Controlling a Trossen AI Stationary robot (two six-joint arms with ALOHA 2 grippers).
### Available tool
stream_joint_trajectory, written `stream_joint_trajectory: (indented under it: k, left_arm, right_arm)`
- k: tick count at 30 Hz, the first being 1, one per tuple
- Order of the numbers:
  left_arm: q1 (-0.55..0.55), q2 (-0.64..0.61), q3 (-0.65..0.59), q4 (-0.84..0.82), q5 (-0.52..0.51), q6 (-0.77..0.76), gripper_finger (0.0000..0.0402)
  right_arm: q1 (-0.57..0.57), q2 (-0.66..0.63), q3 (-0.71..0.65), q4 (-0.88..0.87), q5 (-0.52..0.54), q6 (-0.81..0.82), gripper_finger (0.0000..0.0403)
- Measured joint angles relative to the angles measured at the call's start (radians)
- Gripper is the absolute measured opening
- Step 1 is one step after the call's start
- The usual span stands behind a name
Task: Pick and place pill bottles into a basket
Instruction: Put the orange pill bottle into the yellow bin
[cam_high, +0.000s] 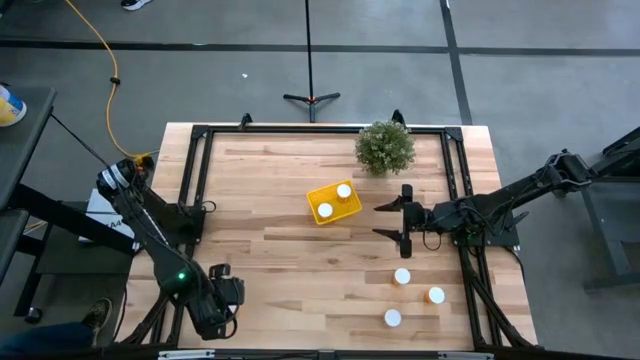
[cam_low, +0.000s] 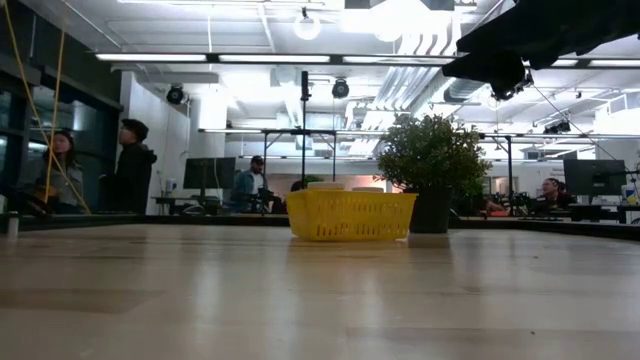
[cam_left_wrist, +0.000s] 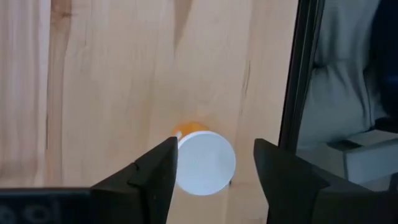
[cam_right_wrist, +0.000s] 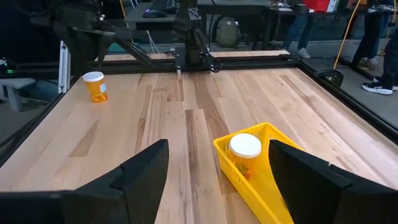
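Observation:
The yellow basket (cam_high: 333, 202) sits mid-table with two white-capped pill bottles (cam_high: 343, 191) in it; it also shows in the low view (cam_low: 350, 215) and the right wrist view (cam_right_wrist: 261, 171). Three bottles (cam_high: 402, 276) stand on the table at the near right. One more bottle (cam_left_wrist: 205, 163) stands near the table's left edge, and also shows in the right wrist view (cam_right_wrist: 94, 86). My left gripper (cam_left_wrist: 214, 149) is open above it, a finger on either side of its cap, and hides it in the high view (cam_high: 222, 292). My right gripper (cam_high: 382, 220) is open and empty, right of the basket.
A bushy green potted plant (cam_high: 385, 147) stands at the far edge, just behind the basket. A black frame rail (cam_left_wrist: 292, 74) runs along the table's left edge beside the lone bottle. People stand in the room beyond the table (cam_low: 130, 165).

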Motion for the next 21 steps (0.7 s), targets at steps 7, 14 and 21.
stream_joint_trajectory:
  k: [7,14,21]
  left_arm:
    - [0.001,0.000,0.000,-0.013,0.020,0.044,0.0245]
    - [0.002,0.000,0.000,0.038,-0.175,0.076,0.0244]
    - [0.001,0.029,0.000,-0.002,-0.121,0.056,0.0288]
  right_arm:
    - [0.000,0.000,0.000,0.000,0.000,-0.024,0.0268]
    - [0.000,0.000,0.000,-0.007,0.000,-0.043,0.0268]
    - [0.000,0.000,0.000,-0.007,0.008,-0.049,0.0268]
